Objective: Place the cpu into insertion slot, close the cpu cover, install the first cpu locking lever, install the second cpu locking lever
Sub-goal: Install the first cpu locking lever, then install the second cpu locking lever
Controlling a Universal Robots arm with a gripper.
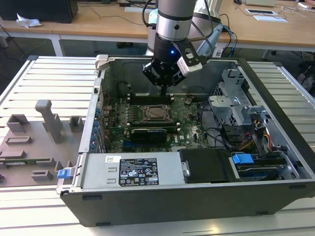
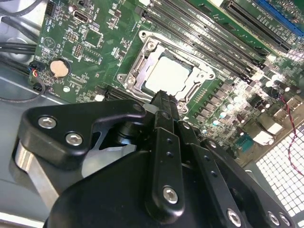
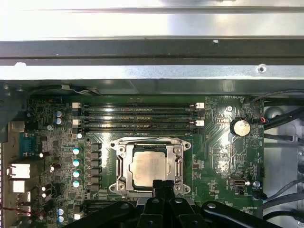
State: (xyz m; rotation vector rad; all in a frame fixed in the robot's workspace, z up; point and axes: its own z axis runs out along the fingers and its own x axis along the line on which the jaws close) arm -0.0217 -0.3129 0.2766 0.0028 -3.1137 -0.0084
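Observation:
The cpu (image 3: 149, 166) (image 2: 168, 76) (image 1: 156, 113) lies flat in the socket on the green motherboard, its pale metal top facing up. The cpu cover (image 3: 124, 166) (image 2: 142, 59) is down over it, framing the chip through its window. The locking levers beside the socket lie flat. My gripper (image 3: 163, 184) (image 2: 164, 100) (image 1: 164, 91) hangs just above one edge of the socket. Its two black fingers are shut together with nothing between them.
Memory slots (image 3: 137, 116) run along one side of the socket, and a coin battery (image 3: 241, 127) sits nearby. In the exterior view a grey labelled power supply (image 1: 133, 170) lies at the front, cables (image 1: 216, 128) and a drive cage (image 1: 242, 159) on the right, grey fixtures (image 1: 49, 120) on the left.

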